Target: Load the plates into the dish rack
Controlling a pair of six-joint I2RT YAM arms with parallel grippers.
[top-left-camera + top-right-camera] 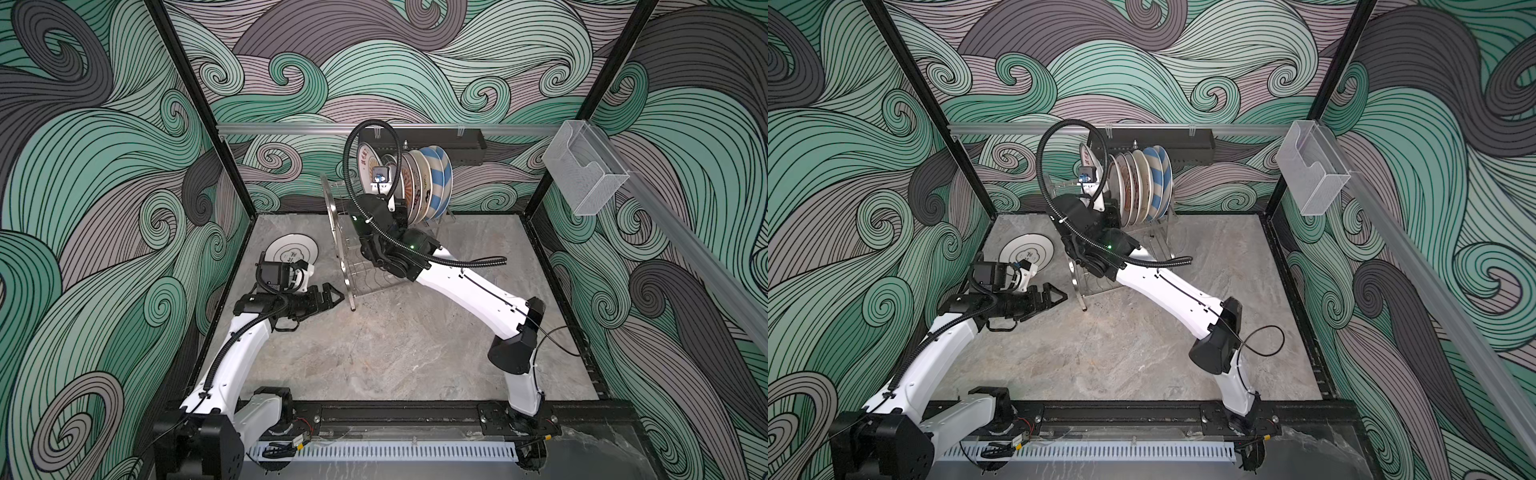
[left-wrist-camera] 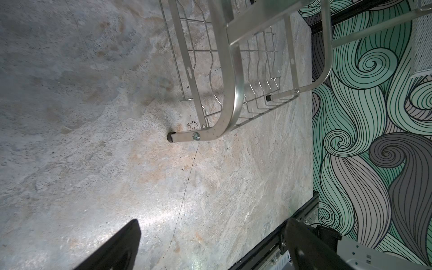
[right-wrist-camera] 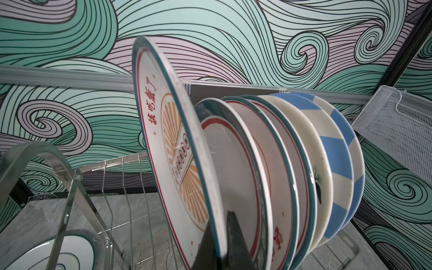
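Note:
My right gripper is shut on the lower rim of an orange-sunburst plate with red characters. It holds the plate upright over the upper tier of the dish rack, just left of several plates standing in a row, the farthest blue-and-white striped. Another plate, white with a black cloud motif, lies flat on the table left of the rack. Low beside the rack's front left foot, my left gripper is open and empty. The wrist hides the right fingers in both top views.
A black perforated tray hangs on the back wall behind the rack. A white mesh basket is fixed to the right wall rail. Patterned walls close in the stone-look table on three sides.

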